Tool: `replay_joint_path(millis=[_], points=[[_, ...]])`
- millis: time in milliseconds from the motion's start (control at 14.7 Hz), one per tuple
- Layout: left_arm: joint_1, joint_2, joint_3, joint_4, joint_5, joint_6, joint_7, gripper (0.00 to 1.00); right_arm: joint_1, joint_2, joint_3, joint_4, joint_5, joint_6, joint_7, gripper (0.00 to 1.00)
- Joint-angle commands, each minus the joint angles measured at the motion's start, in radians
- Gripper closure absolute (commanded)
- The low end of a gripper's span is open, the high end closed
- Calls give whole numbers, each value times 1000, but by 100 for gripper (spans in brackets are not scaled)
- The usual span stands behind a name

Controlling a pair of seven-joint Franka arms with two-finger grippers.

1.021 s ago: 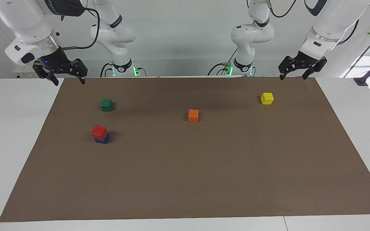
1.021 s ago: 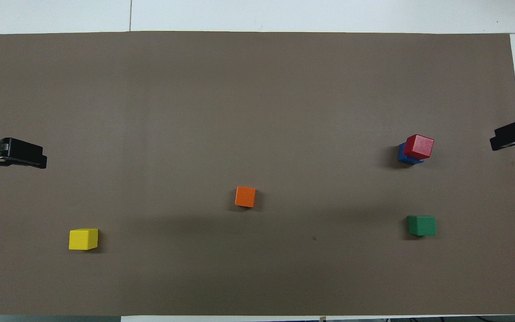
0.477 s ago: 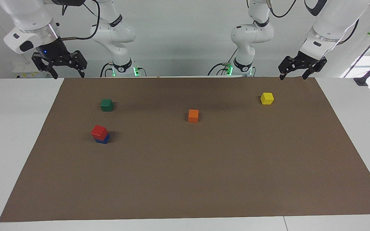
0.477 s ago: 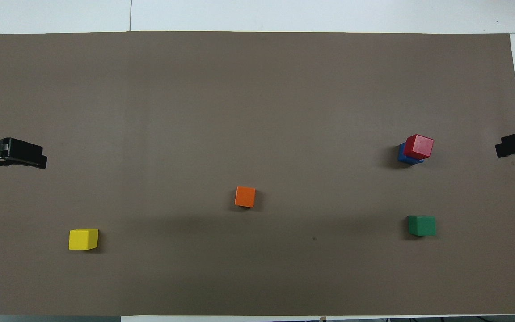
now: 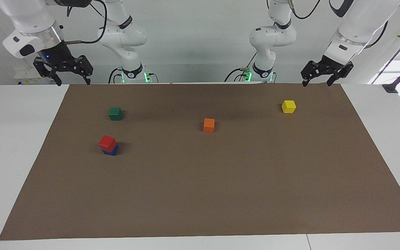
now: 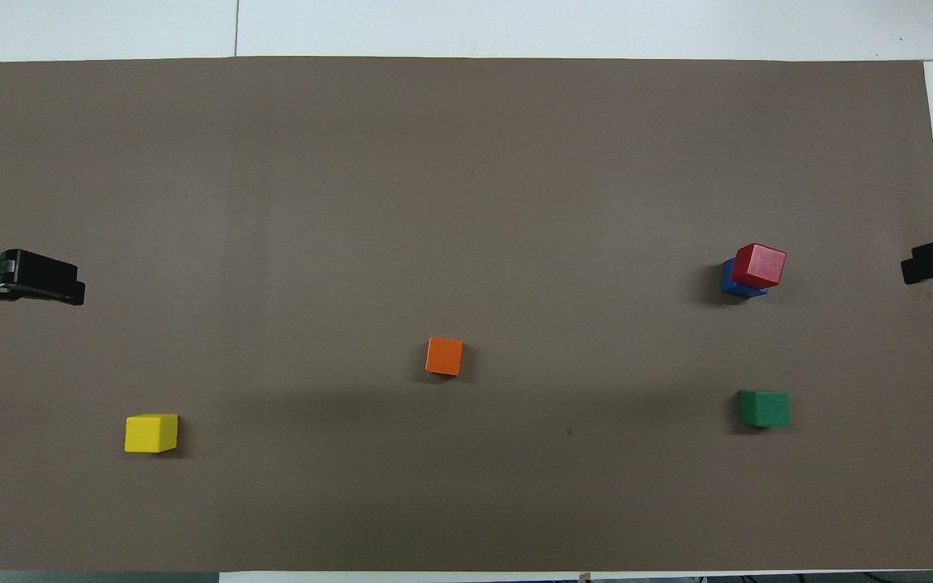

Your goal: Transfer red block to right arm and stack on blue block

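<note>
One desk (image 5: 19,139), one brown mat (image 5: 221,180), two raised, empty end effectors with fingers apart: right end effector (image 5: 69,80), left end effector (image 5: 316,82). Five cubes: red block (image 5: 107,142) atop blue block (image 5: 113,151), toward the right arm's end; green cube (image 5: 115,113), orange cube (image 5: 209,125), yellow cube (image 5: 288,106) single.

The red block (image 5: 107,141) (image 6: 759,265) is a small shiny cube. It sits on top of the blue block (image 5: 112,151) (image 6: 732,282), turned a little, so a bit of blue peeks out. The two make a tiny tower on the brown mat, toward the right arm's (image 5: 30,26) end of the table.
</note>
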State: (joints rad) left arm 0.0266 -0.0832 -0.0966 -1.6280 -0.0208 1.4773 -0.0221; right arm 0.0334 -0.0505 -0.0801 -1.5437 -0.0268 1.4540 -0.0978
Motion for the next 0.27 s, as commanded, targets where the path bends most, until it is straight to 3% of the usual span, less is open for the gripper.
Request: replay_joint_path(millis=[0, 204], points=[[-8, -16, 12, -6, -8, -12, -2, 0, 2, -20, -3, -26, 2, 22, 18, 0], [-8, -16, 12, -6, -8, -12, -2, 0, -1, -20, -3, -26, 4, 23, 18, 0]])
